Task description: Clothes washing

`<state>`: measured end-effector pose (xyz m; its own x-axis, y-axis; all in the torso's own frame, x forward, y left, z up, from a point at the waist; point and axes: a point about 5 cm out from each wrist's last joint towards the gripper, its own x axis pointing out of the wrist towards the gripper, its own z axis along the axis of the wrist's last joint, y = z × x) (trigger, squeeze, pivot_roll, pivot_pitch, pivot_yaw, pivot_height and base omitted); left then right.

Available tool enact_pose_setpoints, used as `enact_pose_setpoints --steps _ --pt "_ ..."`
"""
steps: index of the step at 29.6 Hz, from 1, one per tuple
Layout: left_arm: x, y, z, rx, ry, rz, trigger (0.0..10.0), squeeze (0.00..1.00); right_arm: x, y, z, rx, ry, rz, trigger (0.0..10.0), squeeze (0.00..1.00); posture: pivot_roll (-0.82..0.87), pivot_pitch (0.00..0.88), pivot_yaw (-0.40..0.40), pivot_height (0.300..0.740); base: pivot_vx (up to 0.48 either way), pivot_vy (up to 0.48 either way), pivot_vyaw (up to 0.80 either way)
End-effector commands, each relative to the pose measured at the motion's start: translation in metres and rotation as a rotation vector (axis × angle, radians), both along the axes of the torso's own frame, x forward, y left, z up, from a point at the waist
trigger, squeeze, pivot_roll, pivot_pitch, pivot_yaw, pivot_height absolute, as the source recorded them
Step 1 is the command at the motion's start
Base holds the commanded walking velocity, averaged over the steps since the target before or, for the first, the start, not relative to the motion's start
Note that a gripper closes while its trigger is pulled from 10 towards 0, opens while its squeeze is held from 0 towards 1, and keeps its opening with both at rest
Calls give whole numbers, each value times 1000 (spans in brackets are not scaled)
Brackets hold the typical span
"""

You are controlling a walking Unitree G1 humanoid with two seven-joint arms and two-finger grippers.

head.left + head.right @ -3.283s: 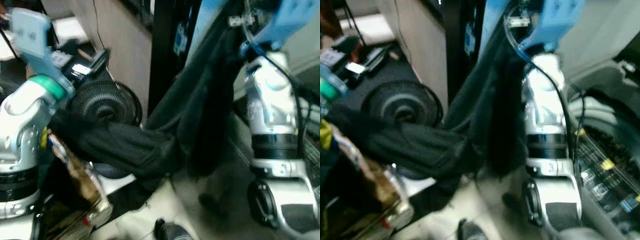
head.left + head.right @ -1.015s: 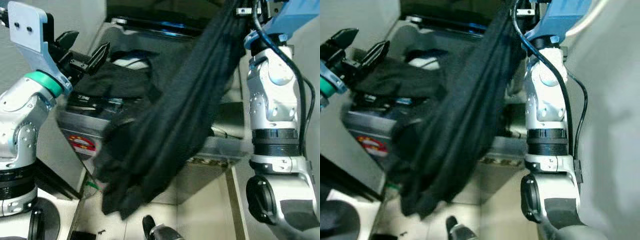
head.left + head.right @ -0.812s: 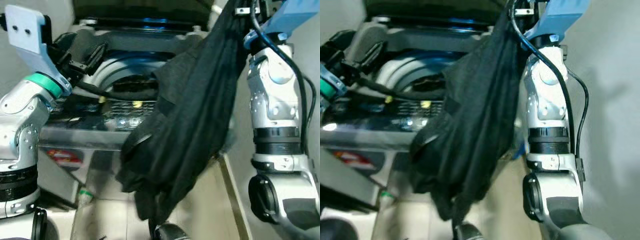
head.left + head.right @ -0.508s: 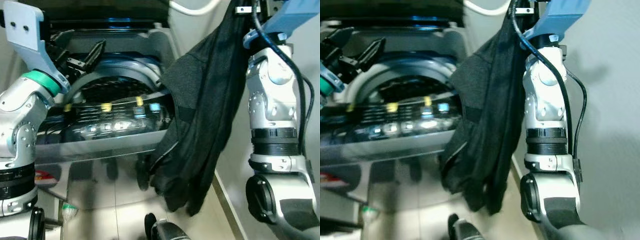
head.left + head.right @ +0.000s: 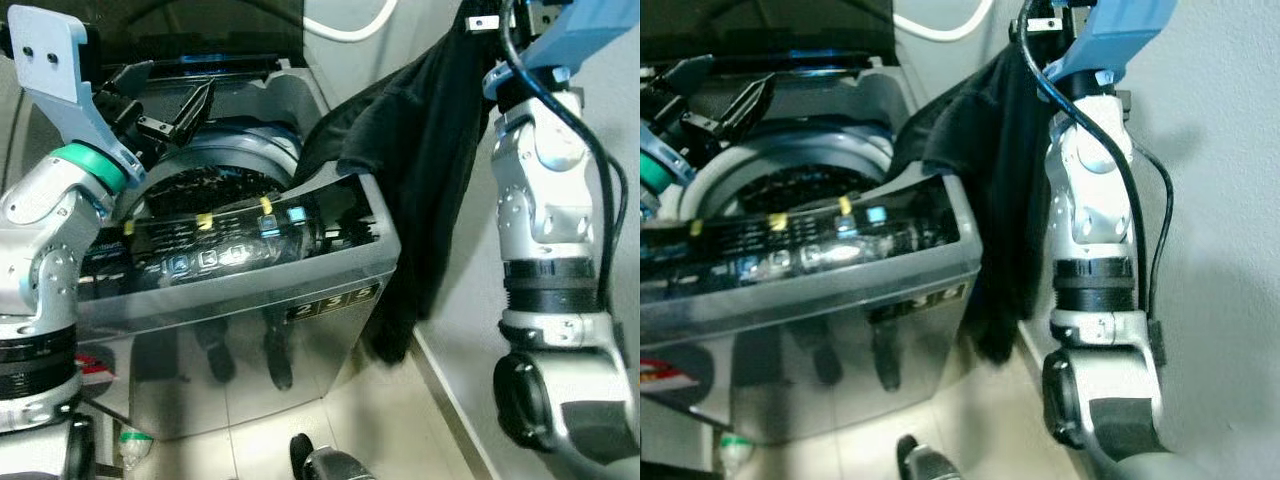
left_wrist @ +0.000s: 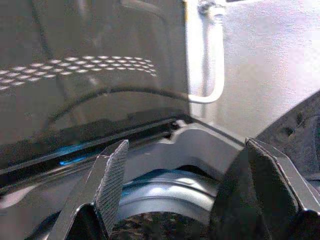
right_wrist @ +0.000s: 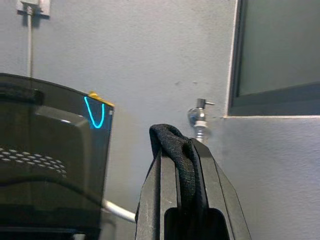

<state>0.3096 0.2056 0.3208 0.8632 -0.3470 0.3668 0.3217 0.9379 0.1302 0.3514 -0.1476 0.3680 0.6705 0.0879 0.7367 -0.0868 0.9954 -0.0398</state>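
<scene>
So the washing machine point(image 5: 250, 290) is right in front of me with its lid point(image 6: 75, 75) standing up at the back, and my left gripper point(image 5: 160, 100) hangs over the back left of the drum point(image 5: 215, 185), fingers spread apart. My right gripper point(image 7: 182, 165) is up high to the right of the machine, clamped on a garment point(image 5: 420, 170) that hangs down between the machine and the wall point(image 5: 1210, 200), one part of it draped over the machine's right rim. A hose point(image 5: 350, 25) runs along the wall behind the machine.
</scene>
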Motion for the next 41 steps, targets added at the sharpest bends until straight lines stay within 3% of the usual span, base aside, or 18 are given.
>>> enact_pose_setpoints --steps 1,13,20,36,38,39,41 --pt "1 -1 -2 10 3 3 10000 0 -9 -1 12 3 -74 1 10000 0 98 80 -7 740 0 0 0" --pt "3 0 -1 7 2 24 10000 0 -8 -1 12 4 -73 2 10000 0 99 89 -4 740 0 156 0" --pt "6 1 -2 19 15 48 10000 0 -8 -1 11 8 -75 2 10000 0 100 90 -2 740 0 479 0" --pt "6 -1 -1 49 -5 58 10000 0 -9 1 11 -2 -76 18 10000 0 100 92 2 740 0 0 0" --pt "6 -1 -1 55 -7 57 10000 0 -9 7 9 -54 -67 62 10000 0 99 92 3 740 0 0 0" --pt "6 -2 -1 79 -15 56 10000 0 -9 15 6 -139 -58 107 10000 0 99 92 3 740 0 0 0" --pt "6 -2 -1 79 -15 56 10000 0 -9 15 6 -139 -58 107 10000 0 99 92 3 740 0 0 0"
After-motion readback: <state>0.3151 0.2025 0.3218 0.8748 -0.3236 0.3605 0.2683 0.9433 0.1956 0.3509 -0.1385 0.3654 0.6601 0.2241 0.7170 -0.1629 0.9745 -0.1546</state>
